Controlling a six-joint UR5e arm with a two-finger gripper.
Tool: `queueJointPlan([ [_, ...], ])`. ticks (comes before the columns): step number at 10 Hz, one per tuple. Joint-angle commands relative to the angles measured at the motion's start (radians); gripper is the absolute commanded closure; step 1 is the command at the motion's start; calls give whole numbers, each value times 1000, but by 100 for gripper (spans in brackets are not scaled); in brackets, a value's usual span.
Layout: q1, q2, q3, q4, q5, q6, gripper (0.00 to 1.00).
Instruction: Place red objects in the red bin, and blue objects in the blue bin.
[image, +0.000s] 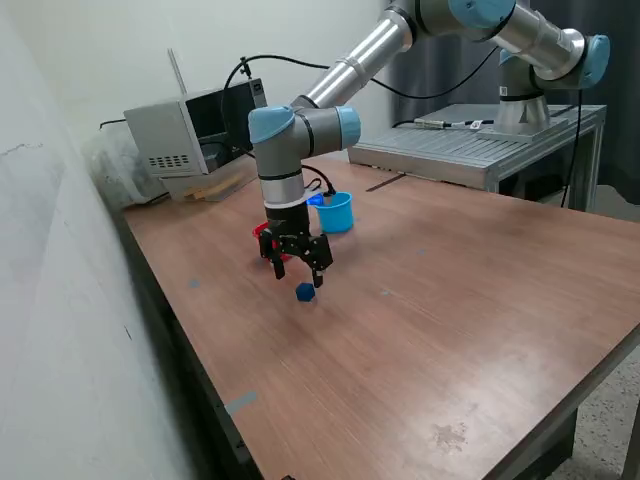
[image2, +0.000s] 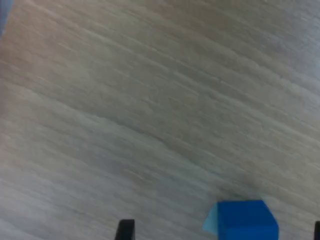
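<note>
One small dark blue cube (image: 306, 291) lies on the wooden table (image: 430, 330). My gripper (image: 298, 273) hangs just above it, open and empty, with the cube below and between the jaws. In the wrist view the cube (image2: 245, 221) sits on the table between the two dark fingertips (image2: 125, 230). The red cup (image: 264, 240) stands behind the gripper, mostly hidden by it. The light blue cup (image: 337, 212) stands upright a little farther back, toward the exterior view's right. No red cubes and no second blue cube are in view.
A grey box-shaped device (image: 185, 130) with cables sits at the table's back corner. A raised metal platform (image: 470, 145) carries the arm's base at the back right. A wall (image: 60, 300) runs along the exterior view's left.
</note>
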Motion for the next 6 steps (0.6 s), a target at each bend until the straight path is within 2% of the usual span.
queueJointPlan([
  [1, 2, 7, 1, 0, 2, 0, 0],
  [4, 26, 9, 1, 0, -3, 0, 0],
  [5, 29, 9, 1, 0, -3, 0, 100],
  [6, 32, 10, -4, 0, -4, 3, 100],
])
